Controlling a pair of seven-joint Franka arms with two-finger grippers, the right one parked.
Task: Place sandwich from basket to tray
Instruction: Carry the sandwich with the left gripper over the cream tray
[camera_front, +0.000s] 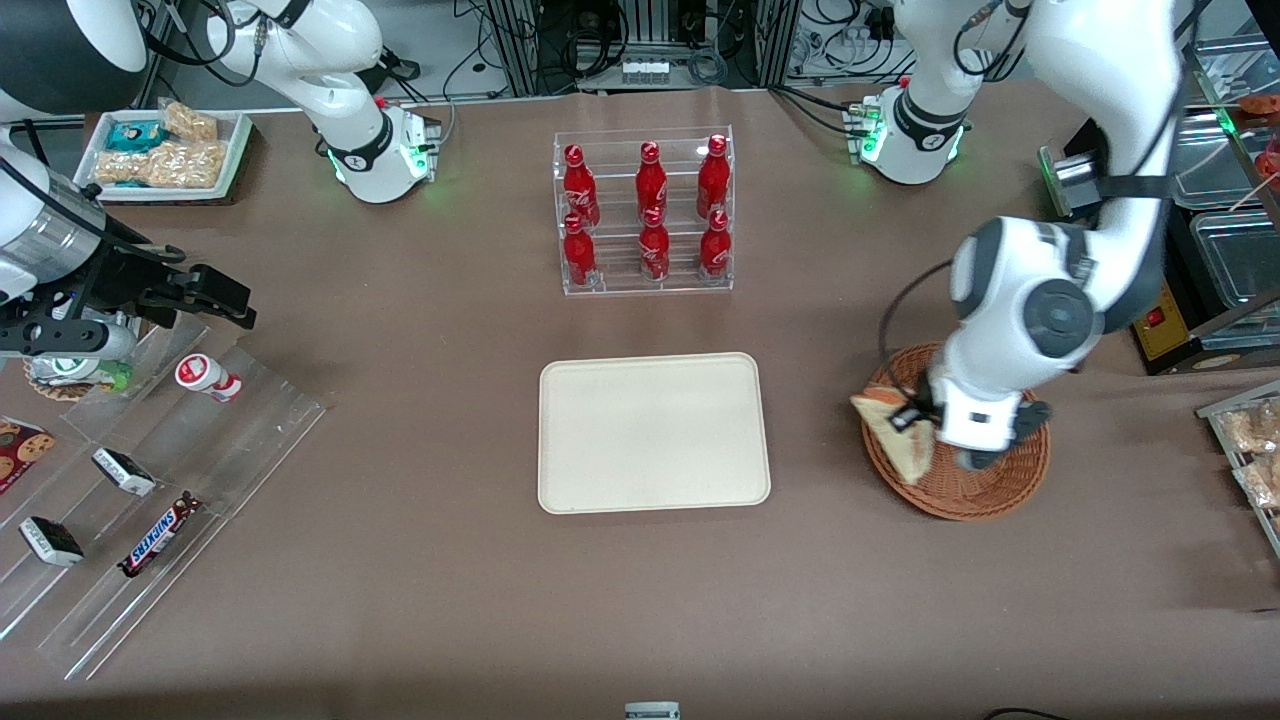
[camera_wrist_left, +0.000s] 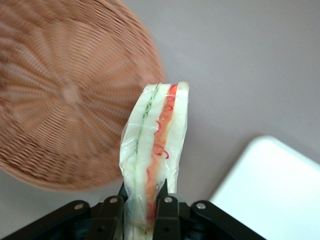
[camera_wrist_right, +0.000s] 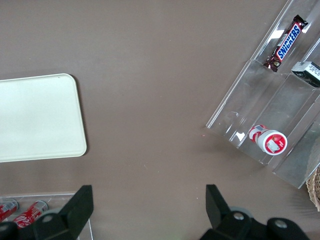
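My left gripper (camera_front: 915, 420) is shut on the sandwich (camera_front: 893, 432), a plastic-wrapped wedge of white bread with red and green filling. It holds the sandwich lifted over the edge of the woven basket (camera_front: 985, 490) that faces the tray. In the left wrist view the gripper (camera_wrist_left: 142, 201) pinches the sandwich (camera_wrist_left: 155, 132) between its black fingers (camera_wrist_left: 167, 212), with the basket (camera_wrist_left: 65, 95) below and no other food in it. The cream tray (camera_front: 655, 430) lies flat and bare toward the parked arm from the basket; a corner of it shows in the left wrist view (camera_wrist_left: 275, 185) and it shows in the right wrist view (camera_wrist_right: 40, 117).
A clear rack of red bottles (camera_front: 645, 215) stands farther from the front camera than the tray. A clear stepped rack with snack bars (camera_front: 150, 480) lies toward the parked arm's end. Bins of packed food (camera_front: 1250, 440) stand at the working arm's end.
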